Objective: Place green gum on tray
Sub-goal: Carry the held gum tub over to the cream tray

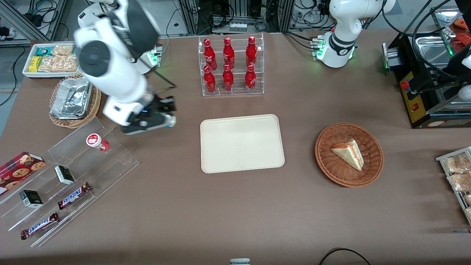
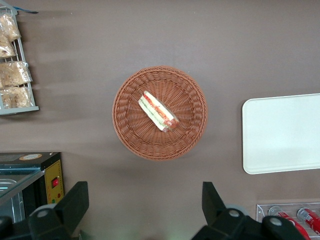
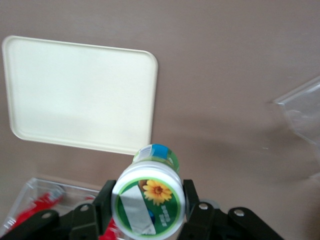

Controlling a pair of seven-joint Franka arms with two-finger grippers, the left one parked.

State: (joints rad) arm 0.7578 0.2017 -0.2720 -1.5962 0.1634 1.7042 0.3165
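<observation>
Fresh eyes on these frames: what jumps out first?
The gripper, shut on the green gum, hangs above bare table between the clear stepped display rack and the tray, which has nothing on it. Next, six red cola bottles stand in a clear rack farther from the front camera than the tray. A wedge sandwich lies in the brown wicker basket toward the parked arm's end.
</observation>
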